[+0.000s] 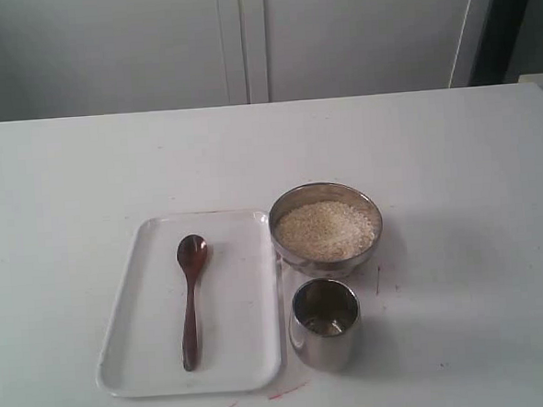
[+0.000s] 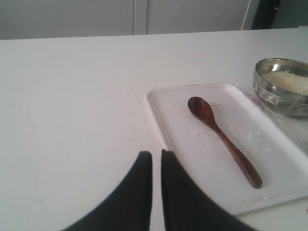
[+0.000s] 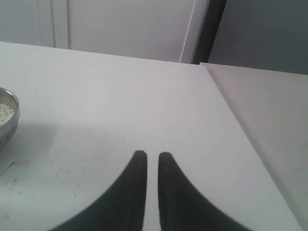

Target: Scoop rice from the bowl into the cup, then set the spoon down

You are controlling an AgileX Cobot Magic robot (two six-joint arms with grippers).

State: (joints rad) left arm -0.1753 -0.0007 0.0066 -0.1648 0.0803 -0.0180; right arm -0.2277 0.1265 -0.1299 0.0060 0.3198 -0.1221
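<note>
Spoon (image 1: 192, 299) is laid flat on white tray (image 1: 247, 339). Bowl (image 1: 331, 266), filled with rice (image 1: 326, 230), is set just right of tray, with cup (image 1: 324, 325) upright just beside it. Left gripper (image 2: 156, 154) and right gripper (image 3: 152, 155) are seen almost closed, nothing held, over table (image 1: 456, 201).

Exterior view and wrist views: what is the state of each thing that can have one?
tray, lying flat, holds only the spoon
spoon, lying flat, not held
bowl, upright, filled with rice
cup, upright beside the bowl, no rice heap seen inside
left claw, shut to a thin slit, holding nothing
right claw, shut to a thin slit, holding nothing
</note>
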